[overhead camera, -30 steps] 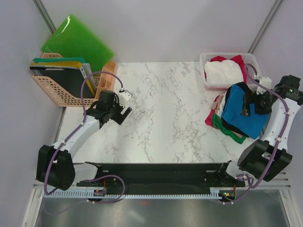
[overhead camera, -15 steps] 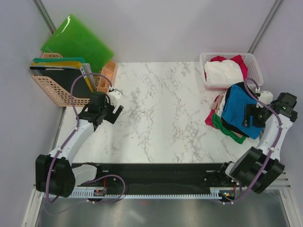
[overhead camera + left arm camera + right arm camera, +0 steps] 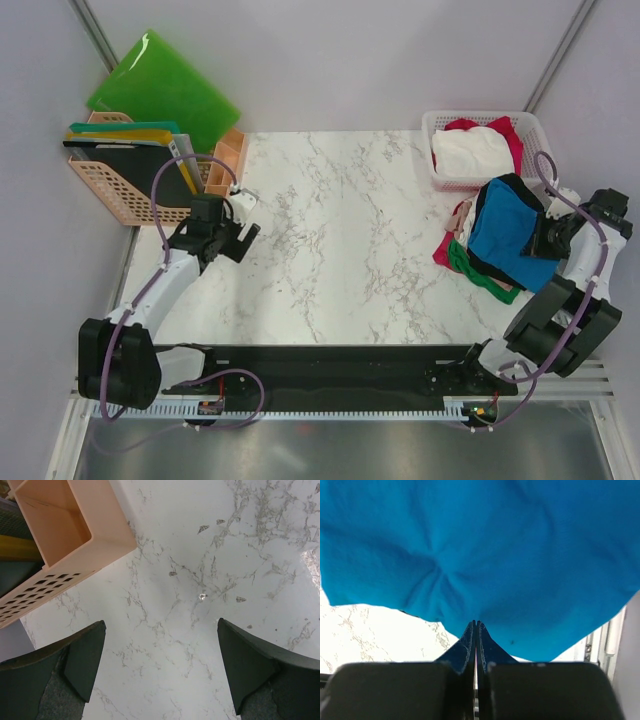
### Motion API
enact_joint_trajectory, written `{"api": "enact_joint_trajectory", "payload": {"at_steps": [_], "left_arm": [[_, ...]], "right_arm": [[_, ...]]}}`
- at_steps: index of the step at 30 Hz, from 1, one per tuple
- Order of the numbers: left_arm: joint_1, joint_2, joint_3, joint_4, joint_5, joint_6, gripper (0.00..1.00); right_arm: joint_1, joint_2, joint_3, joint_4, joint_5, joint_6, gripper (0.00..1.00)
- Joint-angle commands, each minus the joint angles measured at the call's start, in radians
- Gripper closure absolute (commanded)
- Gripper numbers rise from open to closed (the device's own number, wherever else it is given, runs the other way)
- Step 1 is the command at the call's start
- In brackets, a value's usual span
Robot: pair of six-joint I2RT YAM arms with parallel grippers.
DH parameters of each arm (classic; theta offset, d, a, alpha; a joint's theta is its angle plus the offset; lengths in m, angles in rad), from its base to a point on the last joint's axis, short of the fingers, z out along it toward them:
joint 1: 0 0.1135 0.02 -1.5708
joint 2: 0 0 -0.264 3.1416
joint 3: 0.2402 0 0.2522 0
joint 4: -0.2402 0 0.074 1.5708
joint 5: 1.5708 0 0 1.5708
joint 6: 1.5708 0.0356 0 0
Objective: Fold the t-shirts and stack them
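Within the last second the right hand (image 3: 546,238) has been closed. Its fingers are now seen pressed together above the blue t-shirt (image 3: 480,545), with the cloth puckered toward the tips. The grasp is still to be made, so that the shirt can be lifted to the bare table (image 3: 340,250) for folding. It lies crumpled atop the pile of t-shirts (image 3: 470,262) at the table's right edge. Its long axis runs far to near, slanted rightward; the collar end cannot be told. The left hand (image 3: 160,645) is held wide apart, empty.
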Motion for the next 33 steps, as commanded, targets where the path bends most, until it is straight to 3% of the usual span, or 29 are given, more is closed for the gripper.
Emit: {"api": "enact_joint_trajectory", "payload": {"at_steps": [1,7,17,26,33], "left_arm": [[0.005,0.021,0.004,0.039,0.021,-0.022,0.0],[0.007,0.032,0.005,0.05,0.027,-0.023,0.0],[0.007,0.036,0.008,0.051,0.041,-0.02,0.0],[0.007,0.004,0.001,0.042,0.024,-0.019,0.0],[0.007,-0.056,-0.033,0.044,0.015,-0.002,0.0]], "right_arm": [[-0.005,0.023,0.105,0.039,-0.046,0.045,1.0],[-0.003,0.09,0.168,0.045,-0.04,0.082,1.0],[0.014,0.332,0.197,0.122,0.115,0.089,1.0],[0.179,0.454,0.254,0.203,0.3,0.065,1.0],[0.293,0.437,0.202,0.231,0.414,-0.08,1.0]]}}
